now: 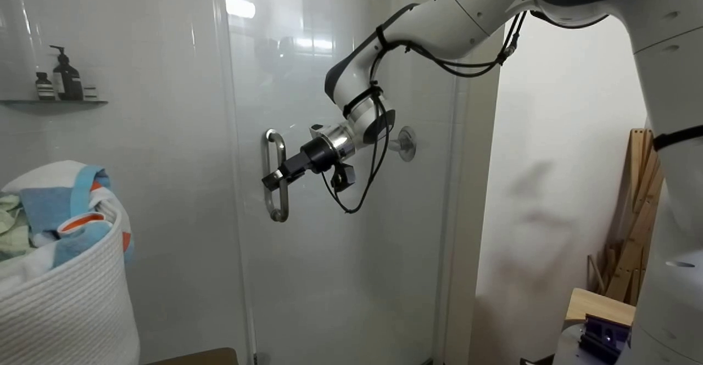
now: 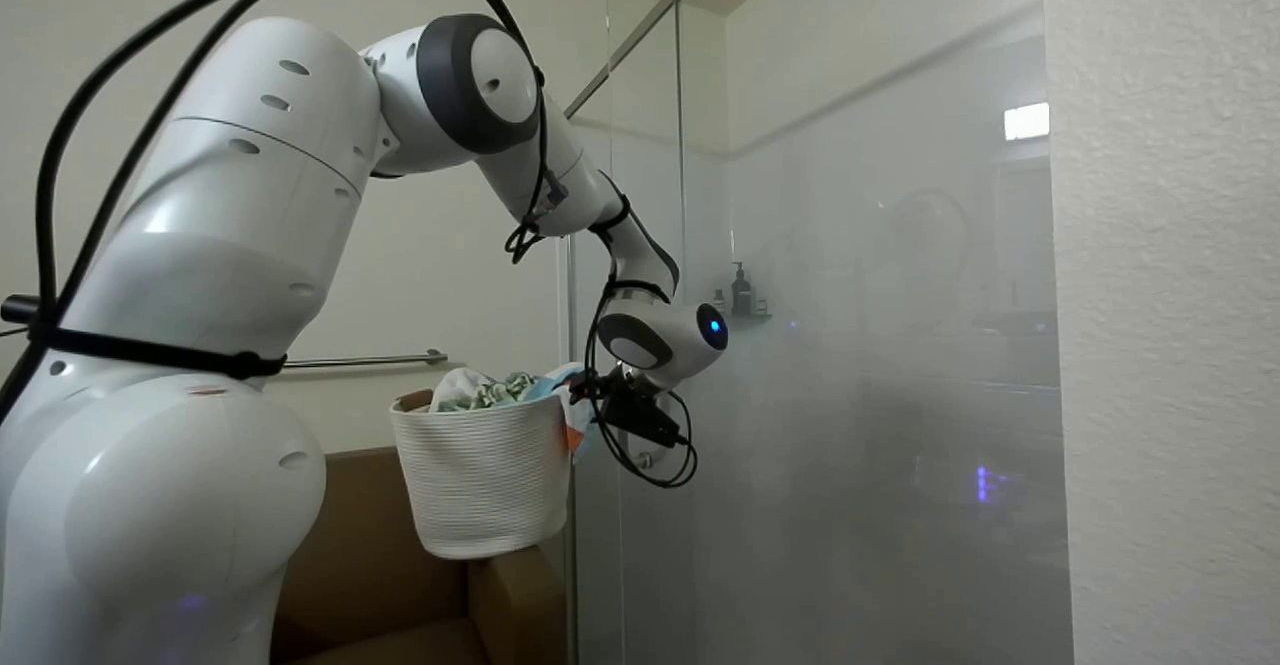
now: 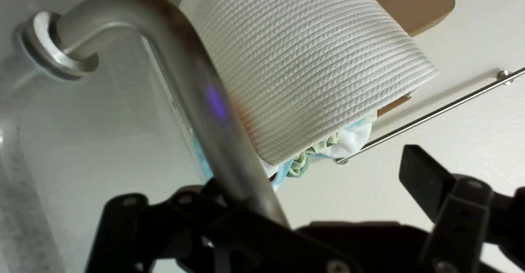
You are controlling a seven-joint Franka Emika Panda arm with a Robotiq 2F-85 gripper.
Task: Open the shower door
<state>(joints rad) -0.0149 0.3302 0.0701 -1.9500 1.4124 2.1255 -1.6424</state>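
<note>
The shower door (image 1: 340, 277) is a tall clear glass panel. Its short vertical silver-grey bar handle (image 1: 283, 203) shows in an exterior view, and its bent end and mount show large in the wrist view (image 3: 205, 96). My gripper (image 1: 275, 180) is at the lower half of the handle. In the wrist view my gripper (image 3: 318, 182) is open with a wide gap. One finger lies at the bar, its tip partly hidden behind it; the other finger stands well apart on the right. Whether a finger touches the bar I cannot tell. In an exterior view the arm mostly hides the handle (image 2: 645, 460).
A white woven basket (image 2: 480, 485) full of towels stands on a brown chair (image 2: 370, 545) near the door's handle side. A towel bar (image 3: 443, 111) runs along the wall. Bottles stand on a shelf (image 1: 90, 102). Wooden slats (image 1: 637, 233) lean at the right.
</note>
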